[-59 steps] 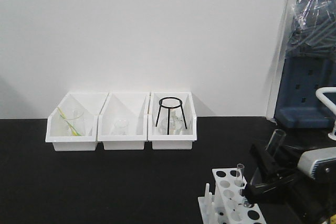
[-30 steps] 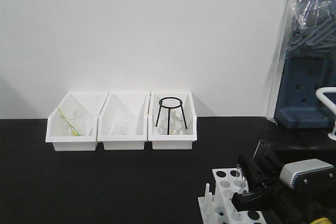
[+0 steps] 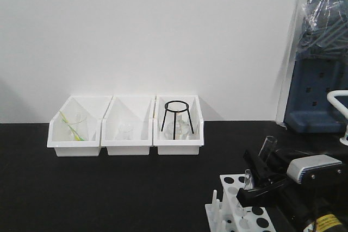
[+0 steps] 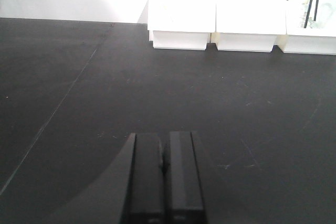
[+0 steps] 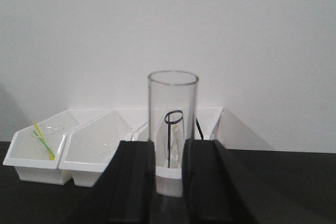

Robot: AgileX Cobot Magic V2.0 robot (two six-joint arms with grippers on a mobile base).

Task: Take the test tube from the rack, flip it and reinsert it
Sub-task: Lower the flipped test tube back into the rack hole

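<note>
One test tube [image 5: 172, 124] in right pincer [image 5: 172, 153]; yellow arm label [image 3: 327, 223] illegible.

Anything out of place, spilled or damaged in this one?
Nothing spilled or broken. The test tube is clamped in the right gripper, open rim up, leaning slightly, near the rack.

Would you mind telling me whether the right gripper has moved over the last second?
Yes. The right gripper, clamping the test tube, has shifted left toward the rack.
</note>
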